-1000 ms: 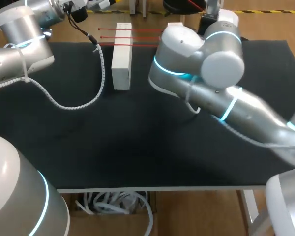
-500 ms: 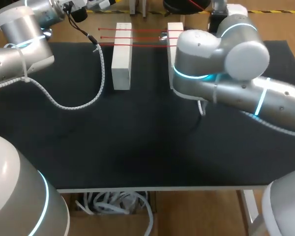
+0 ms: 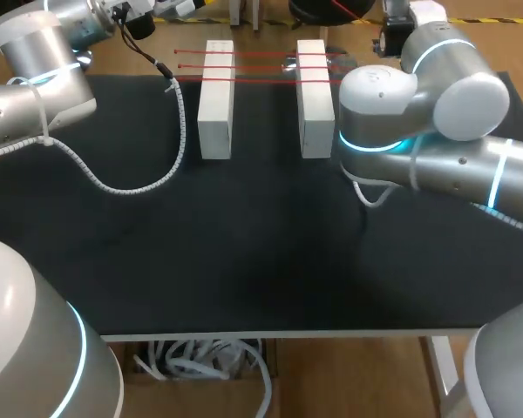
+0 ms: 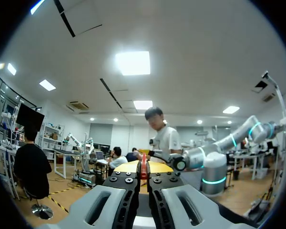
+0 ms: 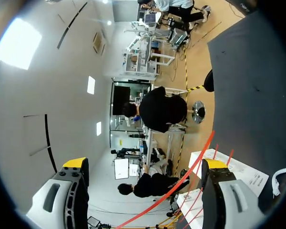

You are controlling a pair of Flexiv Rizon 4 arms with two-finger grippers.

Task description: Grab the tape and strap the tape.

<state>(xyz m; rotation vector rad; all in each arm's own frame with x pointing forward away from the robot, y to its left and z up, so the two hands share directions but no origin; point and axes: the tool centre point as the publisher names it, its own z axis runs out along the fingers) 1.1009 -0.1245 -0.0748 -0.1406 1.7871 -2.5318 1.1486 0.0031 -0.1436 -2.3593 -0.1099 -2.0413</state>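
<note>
Desk [image 3: 244, 261]: black top, viewed from above.
Right arm [image 3: 436, 131]: enters from the right, bent over the far right part, just beside the right-hand block.
Left arm [image 3: 35, 78]: at the far left corner, with a white coiled cable [image 3: 139, 183] looping onto the desk.
White blocks [image 3: 216, 100]: two, standing apart near the far edge.
Red tape [image 3: 263, 65]: three strands stretched across both blocks.
Left gripper [image 4: 143, 179]: fingers pressed together, pinching a thin strip of red tape.
Right gripper [image 5: 145, 164]: fingers spread wide, holding nothing; a strand crosses between them.
</note>
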